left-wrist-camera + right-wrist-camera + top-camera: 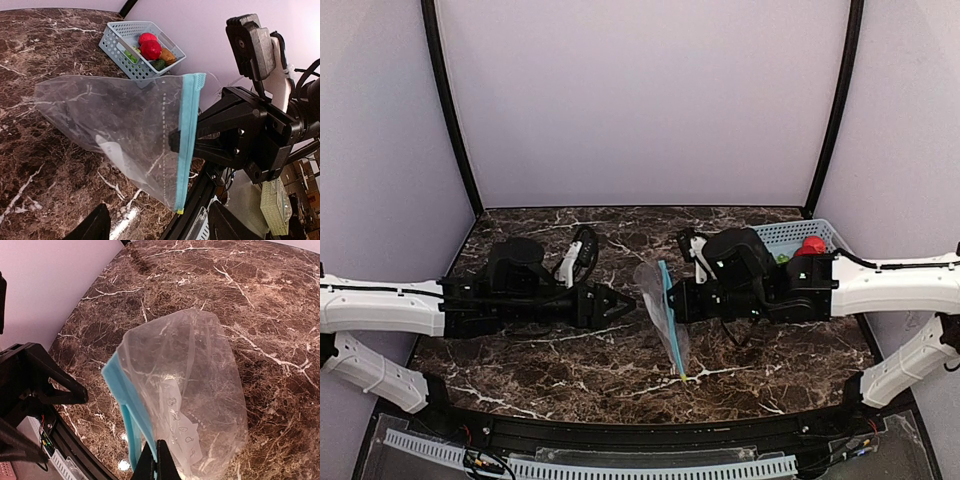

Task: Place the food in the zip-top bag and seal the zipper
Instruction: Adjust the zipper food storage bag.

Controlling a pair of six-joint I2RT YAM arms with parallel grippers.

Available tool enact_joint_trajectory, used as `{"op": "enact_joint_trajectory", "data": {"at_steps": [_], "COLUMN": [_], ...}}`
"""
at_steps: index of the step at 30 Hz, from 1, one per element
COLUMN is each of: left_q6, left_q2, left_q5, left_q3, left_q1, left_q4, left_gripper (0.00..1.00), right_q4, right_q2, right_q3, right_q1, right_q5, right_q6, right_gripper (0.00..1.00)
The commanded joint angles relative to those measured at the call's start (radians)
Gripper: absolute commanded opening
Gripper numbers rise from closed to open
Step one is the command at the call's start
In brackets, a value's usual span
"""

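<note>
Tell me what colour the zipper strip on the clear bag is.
Teal-blue; the zipper shows best in the left wrist view.

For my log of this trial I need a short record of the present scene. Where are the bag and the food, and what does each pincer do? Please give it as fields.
zip-top bag: held on edge in the air, no food inside
zipper: teal strip, nearly vertical, clamped about mid-length
right pincer: shut on the zipper
left pincer: open, facing the bag, not touching it
food: in the light-blue basket, behind the right arm
task state: nothing bagged yet
</note>
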Motion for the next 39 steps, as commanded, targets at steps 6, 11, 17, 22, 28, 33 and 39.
{"op": "enact_joint_trajectory", "data": {"at_steps": [6,11,17,22,28,33,39], "left_q6": [-0.012,-0.012,-0.018,-0.013,-0.013,-0.017,-0.018], "left_q2": [0.137,0.176,0.212,0.222,0.215,0.195,0.184], "left_q5": [0.034,0.034,0.007,-0.021,-0.046,-0.086,-0.116], "left_q3": [0.091,0.099,0.106,0.116,0.106,0.089,0.083], "left_q1": [-0.04,-0.041,-0.04,-0.04,-0.043,-0.044,-0.044], "left_q4": [0.085,0.103,0.118,0.085,0.06,0.028,0.005], "left_gripper": [0.73,0.74,0.71,0.47,0.27,0.22,0.21], "right_q4": [0.053,0.068,0.079,0.079,0.079,0.076,0.076], "right_q2": [0.065,0.073,0.077,0.079,0.081,0.083,0.093], "right_q3": [0.039,0.039,0.039,0.038,0.035,0.036,0.042], "right_q1": [0.04,0.051,0.065,0.075,0.08,0.08,0.081], "right_q5": [-0.031,-0.04,-0.043,-0.034,-0.019,-0.01,-0.015], "right_q6": [-0.005,-0.01,-0.01,-0.004,0.004,0.009,0.004], "right_gripper": [0.0,0.0,0.0,0.0,0.0,0.0,0.0]}}
